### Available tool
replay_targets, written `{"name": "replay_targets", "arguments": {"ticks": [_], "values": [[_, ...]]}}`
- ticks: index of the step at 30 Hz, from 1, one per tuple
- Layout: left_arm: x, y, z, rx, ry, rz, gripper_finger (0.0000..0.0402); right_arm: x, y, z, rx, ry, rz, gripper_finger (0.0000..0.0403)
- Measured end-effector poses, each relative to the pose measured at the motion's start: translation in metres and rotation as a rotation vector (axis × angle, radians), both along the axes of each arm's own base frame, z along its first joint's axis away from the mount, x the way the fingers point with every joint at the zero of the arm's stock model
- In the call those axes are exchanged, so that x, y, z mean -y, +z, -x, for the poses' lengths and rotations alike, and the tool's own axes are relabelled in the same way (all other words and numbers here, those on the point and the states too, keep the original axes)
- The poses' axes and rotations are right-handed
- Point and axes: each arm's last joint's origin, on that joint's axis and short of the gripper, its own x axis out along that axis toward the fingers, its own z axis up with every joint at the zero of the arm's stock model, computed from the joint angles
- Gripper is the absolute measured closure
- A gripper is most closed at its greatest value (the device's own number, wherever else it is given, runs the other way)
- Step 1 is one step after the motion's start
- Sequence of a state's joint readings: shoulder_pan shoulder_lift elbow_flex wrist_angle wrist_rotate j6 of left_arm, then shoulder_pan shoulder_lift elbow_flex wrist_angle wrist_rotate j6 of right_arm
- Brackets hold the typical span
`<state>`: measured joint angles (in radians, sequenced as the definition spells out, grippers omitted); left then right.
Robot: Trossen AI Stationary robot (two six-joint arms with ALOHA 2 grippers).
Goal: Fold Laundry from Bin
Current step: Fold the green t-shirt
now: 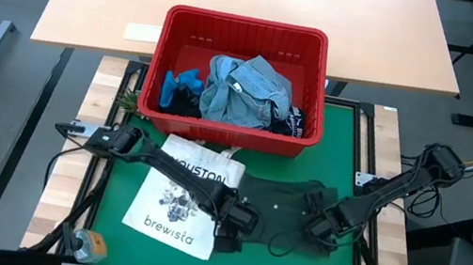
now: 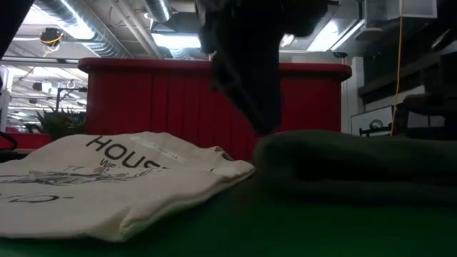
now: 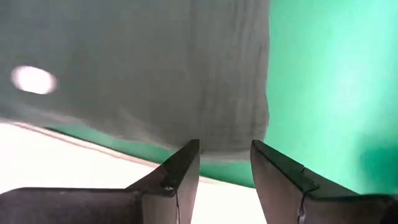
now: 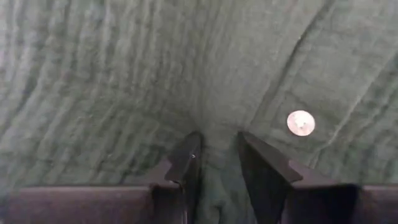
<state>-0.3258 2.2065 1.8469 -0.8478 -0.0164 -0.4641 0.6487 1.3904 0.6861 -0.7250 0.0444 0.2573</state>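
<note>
Lying folded, dark green garment shows a pale button.

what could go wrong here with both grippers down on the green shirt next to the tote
1. The dark green garment lies against the white tote bag; the left gripper sits at that edge, so a pull may drag the tote along.
2. The right gripper is still part open over the cloth, which may slip out.
3. A small button sits near its fingers and might snag.
</note>
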Motion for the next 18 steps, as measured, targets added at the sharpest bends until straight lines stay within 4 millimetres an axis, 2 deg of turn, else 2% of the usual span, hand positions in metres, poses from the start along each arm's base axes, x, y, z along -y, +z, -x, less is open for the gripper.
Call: {"name": "replay_targets", "arguments": {"ticks": [8,13,18], "values": [[-0.037,0.043,0.002,0.107,0.099,-0.066,0.0265,0.004,0.018,0.005,0.075,0.000,-0.057,0.0288],[-0.068,0.045,-0.005,0.131,0.198,-0.119,0.0265,0.005,0.030,0.005,0.172,-0.008,-0.082,0.0288],[-0.090,0.028,-0.017,0.115,0.250,-0.127,0.0265,0.004,0.036,-0.002,0.311,-0.039,-0.061,0.0288]]}}
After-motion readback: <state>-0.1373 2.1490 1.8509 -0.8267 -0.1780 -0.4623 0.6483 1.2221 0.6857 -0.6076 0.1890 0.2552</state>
